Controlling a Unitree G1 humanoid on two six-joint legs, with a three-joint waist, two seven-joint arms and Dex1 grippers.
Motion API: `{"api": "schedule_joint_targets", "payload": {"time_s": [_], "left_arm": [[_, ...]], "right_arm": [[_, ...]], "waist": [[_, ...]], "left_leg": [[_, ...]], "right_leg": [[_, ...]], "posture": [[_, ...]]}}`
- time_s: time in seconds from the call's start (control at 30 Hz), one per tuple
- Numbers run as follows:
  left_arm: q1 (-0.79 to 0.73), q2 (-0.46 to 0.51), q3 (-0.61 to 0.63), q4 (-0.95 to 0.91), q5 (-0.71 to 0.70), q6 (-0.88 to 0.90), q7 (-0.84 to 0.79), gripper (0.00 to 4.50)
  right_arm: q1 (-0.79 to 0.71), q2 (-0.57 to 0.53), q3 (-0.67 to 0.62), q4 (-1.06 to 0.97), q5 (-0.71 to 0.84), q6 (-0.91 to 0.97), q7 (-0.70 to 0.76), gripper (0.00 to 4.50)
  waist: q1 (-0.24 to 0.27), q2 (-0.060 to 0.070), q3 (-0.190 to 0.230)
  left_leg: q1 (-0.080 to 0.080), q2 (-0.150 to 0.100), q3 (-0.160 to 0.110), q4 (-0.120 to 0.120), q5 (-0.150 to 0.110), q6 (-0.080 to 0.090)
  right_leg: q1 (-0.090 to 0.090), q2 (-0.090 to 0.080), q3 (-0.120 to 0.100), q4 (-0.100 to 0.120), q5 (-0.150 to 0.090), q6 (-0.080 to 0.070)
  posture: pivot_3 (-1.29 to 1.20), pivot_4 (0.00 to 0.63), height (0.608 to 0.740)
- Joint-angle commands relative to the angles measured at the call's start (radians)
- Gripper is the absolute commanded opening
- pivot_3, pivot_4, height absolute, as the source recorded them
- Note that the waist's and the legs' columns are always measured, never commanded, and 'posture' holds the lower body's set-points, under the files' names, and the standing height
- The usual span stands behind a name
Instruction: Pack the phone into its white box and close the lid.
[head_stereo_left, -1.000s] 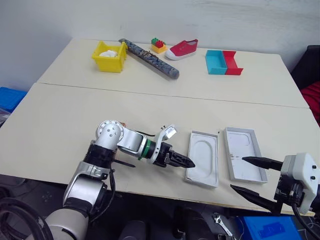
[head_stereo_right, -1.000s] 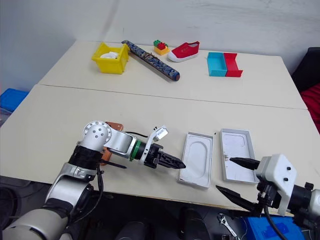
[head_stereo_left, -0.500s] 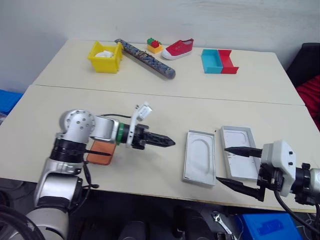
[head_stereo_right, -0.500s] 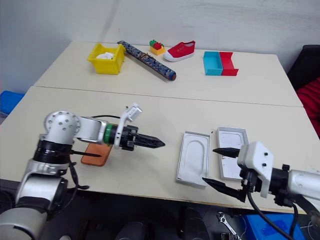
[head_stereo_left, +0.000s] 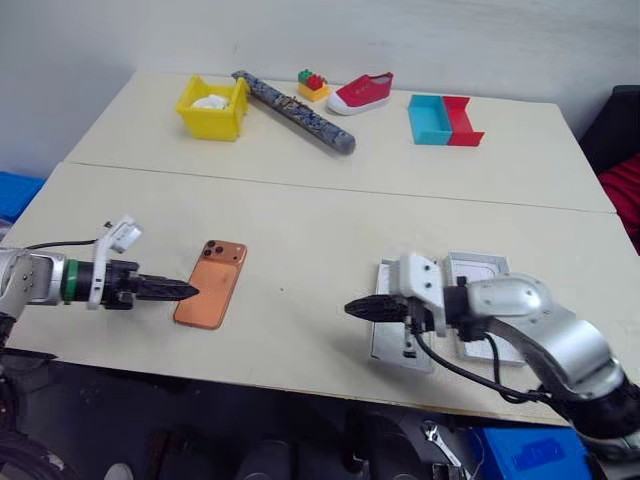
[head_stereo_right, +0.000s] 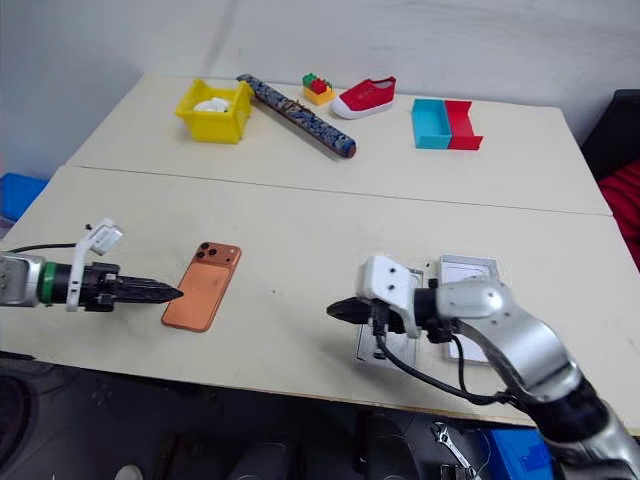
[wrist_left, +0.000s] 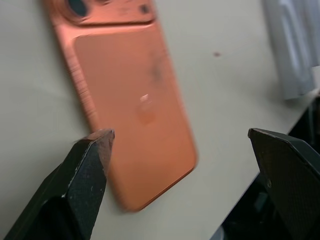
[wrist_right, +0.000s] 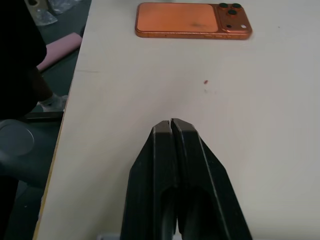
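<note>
Near the table's (head_stereo_left: 300, 210) front edge, the phone (head_stereo_left: 211, 283) lies flat just beside the wide-spread left gripper (head_stereo_left: 185, 291); the right gripper (head_stereo_left: 352, 308), pinched together and empty, points toward it from well apart.

left arm: reaches in from the left edge, forearm about level, pointing right | left gripper (head_stereo_left: 180, 291): fingers (wrist_left: 87, 170) spread wide, nothing between them | right arm: bent across the near right, wrist turned left | right gripper (head_stereo_left: 356, 308): fingers pressed together, empty, tips aimed left
</note>
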Motion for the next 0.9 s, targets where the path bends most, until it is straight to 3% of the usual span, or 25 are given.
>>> {"api": "schedule_joint_targets", "payload": {"time_s": [0.03, 0.23, 0.4, 0.7, 0.9], "left_arm": [[-0.035, 0.007, -0.019, 0.092, 0.095, -0.033, -0.058, 4.50], [-0.078, -0.088, -0.082, 0.154, 0.214, -0.038, -0.070, 4.50], [-0.069, -0.175, -0.110, 0.121, 0.249, 0.000, -0.104, 4.50], [-0.060, -0.345, -0.140, -0.003, 0.251, 0.115, -0.097, 4.50], [-0.045, -0.452, -0.078, -0.071, 0.218, 0.237, -0.007, 4.50]], "right_arm": [[-0.069, 0.065, 0.106, 0.084, -0.094, -0.038, 0.015, 0.03], [-0.156, 0.159, 0.207, 0.246, -0.203, -0.088, 0.045, 0.03], [-0.187, 0.235, 0.246, 0.340, -0.259, -0.125, 0.059, 0.03], [-0.205, 0.307, 0.251, 0.460, -0.350, -0.183, 0.044, 0.03], [-0.205, 0.329, 0.236, 0.497, -0.397, -0.202, 0.008, 0.03]], "waist": [[-0.005, -0.001, 0.000], [-0.003, -0.001, -0.001], [0.002, 0.008, -0.006], [0.017, 0.022, -0.017], [0.015, 0.024, -0.022]], "left_leg": [[-0.003, -0.001, -0.001, 0.000, 0.001, 0.001], [-0.006, -0.006, -0.002, 0.000, 0.002, 0.006], [-0.004, -0.011, -0.004, 0.000, 0.004, 0.010], [-0.004, -0.024, -0.007, 0.000, 0.007, 0.016], [-0.002, -0.029, -0.013, 0.000, 0.007, 0.017]], "right_leg": [[-0.002, 0.000, -0.001, 0.000, 0.000, 0.000], [-0.002, -0.005, -0.003, 0.000, 0.002, 0.003], [0.000, -0.010, -0.002, 0.001, 0.003, 0.005], [0.001, -0.021, -0.001, 0.003, 0.004, 0.007], [0.005, -0.021, 0.002, 0.002, 0.004, 0.007]], "posture": [[0.00, 0.150, 0.740], [0.00, 0.150, 0.740], [0.00, 0.150, 0.740], [0.00, 0.150, 0.740], [0.00, 0.150, 0.740]]}}
